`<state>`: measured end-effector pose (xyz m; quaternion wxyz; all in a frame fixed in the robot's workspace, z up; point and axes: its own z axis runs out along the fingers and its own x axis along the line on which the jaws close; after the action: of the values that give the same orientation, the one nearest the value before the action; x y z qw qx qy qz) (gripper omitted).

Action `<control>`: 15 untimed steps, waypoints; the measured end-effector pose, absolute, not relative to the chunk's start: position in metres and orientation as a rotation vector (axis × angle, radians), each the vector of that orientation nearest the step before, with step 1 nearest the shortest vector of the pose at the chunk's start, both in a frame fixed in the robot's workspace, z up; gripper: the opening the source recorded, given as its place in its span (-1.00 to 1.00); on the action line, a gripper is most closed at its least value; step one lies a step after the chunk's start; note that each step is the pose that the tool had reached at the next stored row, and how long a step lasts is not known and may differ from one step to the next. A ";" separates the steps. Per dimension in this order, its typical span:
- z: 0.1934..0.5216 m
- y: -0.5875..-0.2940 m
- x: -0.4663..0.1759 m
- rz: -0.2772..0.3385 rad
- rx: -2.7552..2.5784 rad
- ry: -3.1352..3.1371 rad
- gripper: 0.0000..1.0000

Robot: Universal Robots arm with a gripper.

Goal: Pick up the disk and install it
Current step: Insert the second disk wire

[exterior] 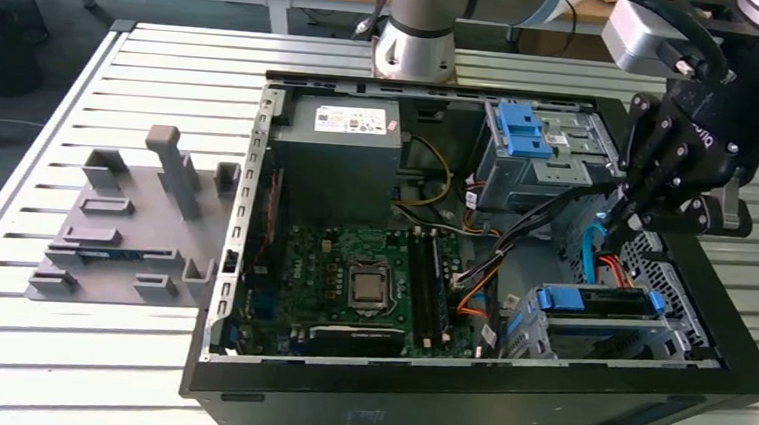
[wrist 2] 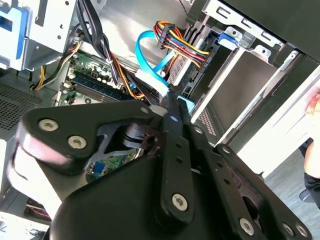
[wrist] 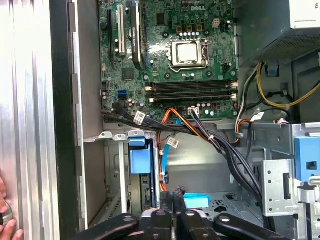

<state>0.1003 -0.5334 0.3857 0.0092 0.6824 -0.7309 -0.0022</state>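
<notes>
1. The black multi-link gripper (exterior: pixel 623 222) hangs inside the open black computer case (exterior: pixel 474 400), at the exterior view's right, above the floor of the case between the two drive cages.
2. Its fingers (wrist 2: pixel 172 117) are pressed together on the end of a light-blue flat data cable (wrist 2: pixel 150 67) — the cable's blue connector sits right at the fingertips in both wrist views.
3. The silver hard drive in its blue plastic carrier (exterior: pixel 601 301) already sits in the lower silver metal drive bay (exterior: pixel 671 343) near the case's front corner; in the first wrist view its blue carrier face (wrist: pixel 139 159) shows in the slot, just beside the gripper.
4. The green motherboard (exterior: pixel 355 281) lies across the case floor, well apart from the gripper.
5. The grey plastic fixture tray (exterior: pixel 124 235) rests on the slatted metal table (exterior: pixel 102 354) — outside the case, at the exterior view's left.
</notes>
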 end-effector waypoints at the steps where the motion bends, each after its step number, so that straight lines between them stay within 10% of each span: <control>1: 0.385 -0.533 0.100 -0.004 2.130 -2.282 -0.65; 15: 0.377 -0.533 0.100 0.010 2.126 -2.277 -0.50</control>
<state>0.1003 -0.5327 0.3773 0.0134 0.6824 -0.7309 0.0031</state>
